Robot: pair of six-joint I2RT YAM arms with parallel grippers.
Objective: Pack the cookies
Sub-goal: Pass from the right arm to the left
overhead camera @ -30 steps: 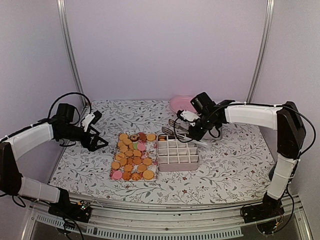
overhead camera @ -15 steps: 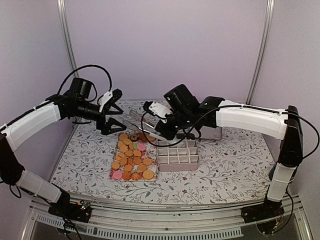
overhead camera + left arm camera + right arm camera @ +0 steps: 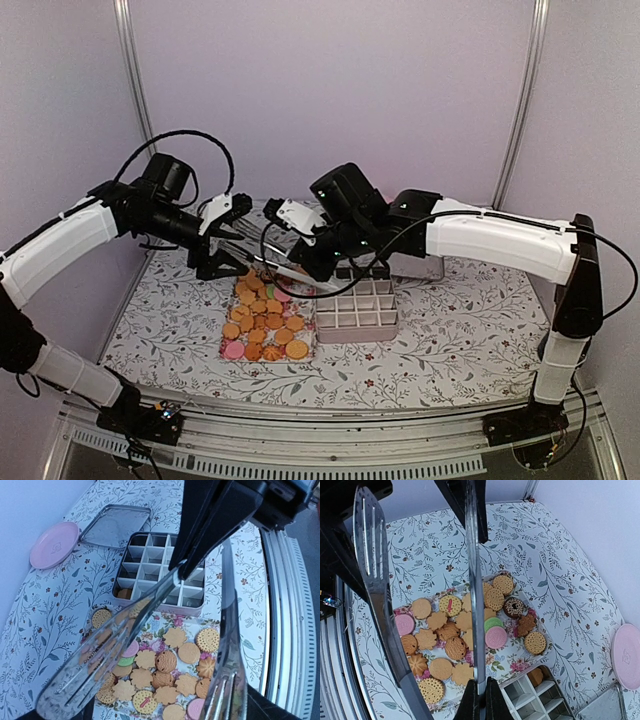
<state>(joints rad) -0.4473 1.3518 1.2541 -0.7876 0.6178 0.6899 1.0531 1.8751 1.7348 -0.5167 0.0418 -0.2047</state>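
The cookies [image 3: 264, 318] lie on a flowered tray: mostly golden, a few pink, one green and one dark brown. They also show in the left wrist view [image 3: 165, 672] and the right wrist view [image 3: 455, 640]. My right gripper [image 3: 300, 262] is shut on one arm of the metal tongs [image 3: 472, 580] and holds them above the tray. The tongs' two slotted ends [image 3: 82, 680] are spread apart. They lie between the fingers of my left gripper [image 3: 228, 240], which is open. A divided white box [image 3: 357, 310] stands right of the tray and holds one cookie [image 3: 536, 676].
A flat metal tin lid [image 3: 116, 526] lies behind the box. A pink plate [image 3: 54, 544] sits beyond it near the back wall. The table's near edge has a metal rail [image 3: 320, 430]. Both arms meet above the tray.
Both arms have risen and swung to the middle. The right gripper carried the tongs from behind the box to above the tray. The left gripper came up around their ends.
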